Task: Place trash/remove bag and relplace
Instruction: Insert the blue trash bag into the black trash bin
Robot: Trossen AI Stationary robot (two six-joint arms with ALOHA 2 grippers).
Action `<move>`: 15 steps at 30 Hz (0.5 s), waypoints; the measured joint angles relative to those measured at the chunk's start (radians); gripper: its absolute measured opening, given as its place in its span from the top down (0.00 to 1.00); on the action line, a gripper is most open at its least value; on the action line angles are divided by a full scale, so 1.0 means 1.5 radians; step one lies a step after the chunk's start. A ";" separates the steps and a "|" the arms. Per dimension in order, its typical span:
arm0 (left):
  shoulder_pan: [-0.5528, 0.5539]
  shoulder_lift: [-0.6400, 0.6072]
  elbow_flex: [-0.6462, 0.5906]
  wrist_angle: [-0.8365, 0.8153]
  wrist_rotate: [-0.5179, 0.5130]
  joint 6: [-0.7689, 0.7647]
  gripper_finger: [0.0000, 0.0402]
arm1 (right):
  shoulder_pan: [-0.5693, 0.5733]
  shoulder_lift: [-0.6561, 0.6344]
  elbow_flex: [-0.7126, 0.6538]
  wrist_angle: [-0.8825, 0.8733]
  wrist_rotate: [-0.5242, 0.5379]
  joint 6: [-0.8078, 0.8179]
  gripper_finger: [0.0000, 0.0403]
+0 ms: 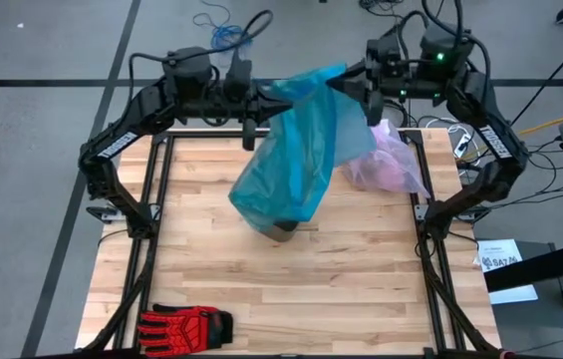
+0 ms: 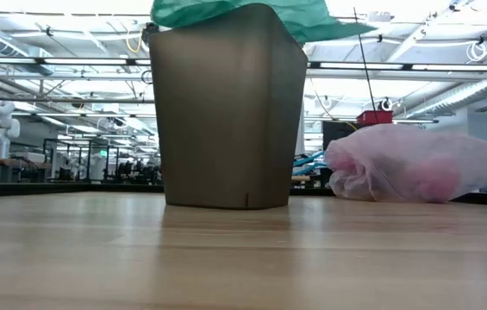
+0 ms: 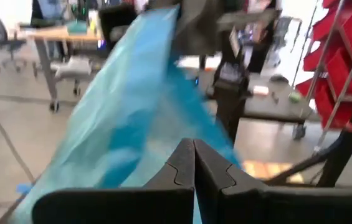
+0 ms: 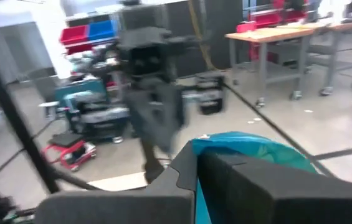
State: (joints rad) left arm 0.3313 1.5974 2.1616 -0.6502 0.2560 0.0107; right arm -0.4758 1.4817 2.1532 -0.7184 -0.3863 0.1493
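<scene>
Both arms raised at the top centre of the high view, a teal-green translucent bag (image 1: pixel 296 150) between them: the left gripper (image 1: pixel 251 110) is closed beside the bag's left edge, fingers (image 3: pixel 182 171) pressed together in its wrist view, and the right gripper (image 1: pixel 361 95) is clenched on the bag's upper right corner. The teal bag hangs down over a grey-brown waste bin (image 2: pixel 230 112) standing centre frame on the wooden table (image 1: pixel 361 269). The pale pink liner bag (image 1: pixel 391 160) lies crumpled on the table just right of the bin, upper right of the tabletop; a red-and-black glove (image 1: pixel 186 324) lies at lower left.
</scene>
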 joint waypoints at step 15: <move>-0.073 -0.051 0.115 -0.502 0.030 -0.007 1.00 | 0.029 -0.002 0.000 0.105 -0.024 0.033 1.00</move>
State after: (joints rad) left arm 0.2212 1.5208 2.3341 -1.4036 0.3007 0.0002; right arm -0.4327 1.4787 2.1534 -0.5616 -0.4221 0.1994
